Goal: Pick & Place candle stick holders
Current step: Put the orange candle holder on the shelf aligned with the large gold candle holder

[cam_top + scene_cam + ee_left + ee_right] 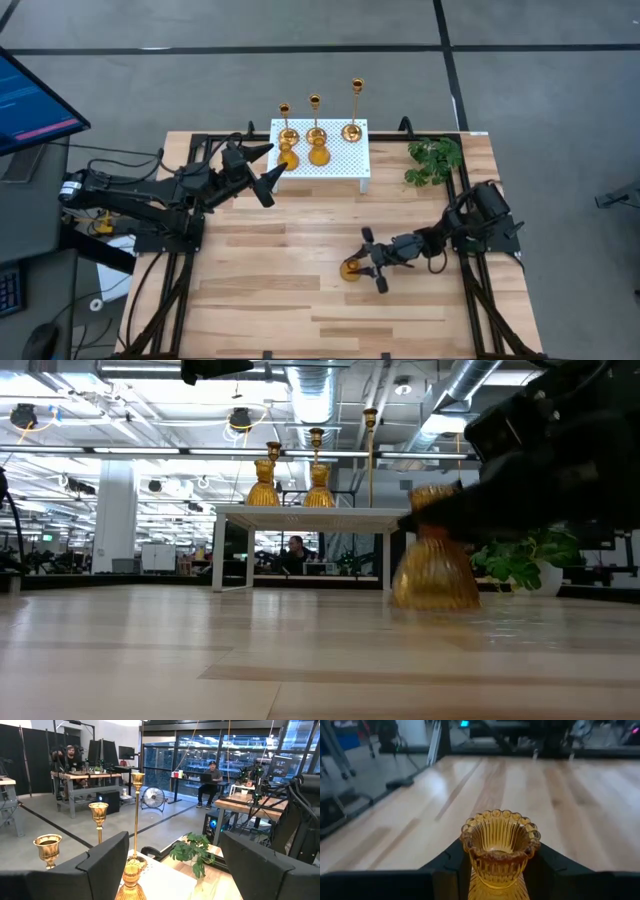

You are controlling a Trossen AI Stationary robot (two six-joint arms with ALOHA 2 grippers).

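Note:
Three slim gold candle stick holders [316, 128] and two short bulbous ones [303, 156] stand by their bases on the white perforated stand [345, 160] at the table's far side. A third bulbous amber candle stick holder [500, 845] is just above the table right of centre, and my right gripper [499, 872] is shut on it. My left gripper [268, 165] hangs open in the air by the stand's near left corner, with nothing between its fingers. Its wrist view looks past the slim holders [136, 815]. My right gripper pinches the amber holder's narrow neck [492, 870], just under its scalloped rim, between its two fingers, one on each side. The fingers come nearly level from the table's right side. The holder is upright with its round base [435, 592] just off the table.
A green plant [435, 160] sits at the far right corner, right of the stand. Bare wood lies in the middle and along the near edge of the table [280, 300]. Black frame rails [165, 290] run along the table's sides.

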